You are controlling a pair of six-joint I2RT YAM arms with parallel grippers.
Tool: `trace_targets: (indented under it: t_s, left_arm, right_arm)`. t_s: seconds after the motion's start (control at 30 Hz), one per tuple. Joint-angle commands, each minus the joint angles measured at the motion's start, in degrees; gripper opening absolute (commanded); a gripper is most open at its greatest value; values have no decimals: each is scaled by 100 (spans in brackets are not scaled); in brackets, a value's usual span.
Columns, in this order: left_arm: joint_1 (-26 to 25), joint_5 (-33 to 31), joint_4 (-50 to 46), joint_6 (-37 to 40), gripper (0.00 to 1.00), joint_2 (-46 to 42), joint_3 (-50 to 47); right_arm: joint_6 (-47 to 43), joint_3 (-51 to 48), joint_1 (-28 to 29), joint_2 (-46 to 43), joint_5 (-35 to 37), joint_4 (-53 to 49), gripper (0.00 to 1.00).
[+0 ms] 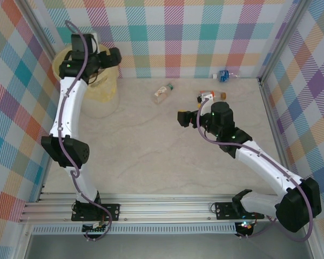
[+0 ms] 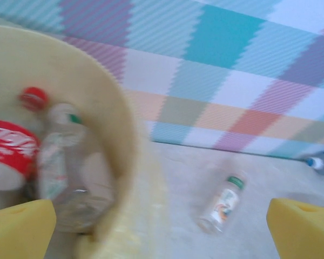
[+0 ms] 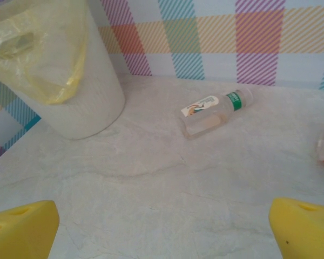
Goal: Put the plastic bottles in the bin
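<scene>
Left hand point(image 2: 162, 232) held wide, empty, above bin point(image 1: 100, 97) at upper left; dropped bottles point(image 2: 59, 162) seen inside. Right hand point(image 3: 162, 232) wide, empty, centre right. On worktop point(image 1: 151, 162): green-capped bottle point(image 1: 163, 93), orange-labelled bottle point(image 1: 208, 97), blue-labelled bottle point(image 1: 223, 75). Next pick likely: bottle to be straddled, gripped.

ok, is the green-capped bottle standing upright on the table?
No, the green-capped bottle lies on its side on the table.

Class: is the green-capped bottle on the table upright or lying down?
Lying down: the green-capped bottle rests lengthwise on the table, cap pointing sideways.
</scene>
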Motion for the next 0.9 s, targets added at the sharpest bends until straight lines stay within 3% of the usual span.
trace_targets:
  t_s: [0.0, 0.37, 0.67, 0.87]
  left_arm:
    - [-315, 470, 560, -167, 100, -294, -289]
    - [-1117, 630, 1315, -391, 100, 38, -1017]
    - [-1283, 699, 1649, -374, 100, 1096, -1050]
    - [-1296, 925, 1831, 144, 100, 1750, -899]
  right_arm:
    - [213, -94, 33, -202, 379, 310, 100]
    - [611, 62, 37, -277, 405, -210, 100]
    - [585, 73, 35, -304, 211, -272, 100]
    - [520, 119, 34, -374, 277, -342, 100]
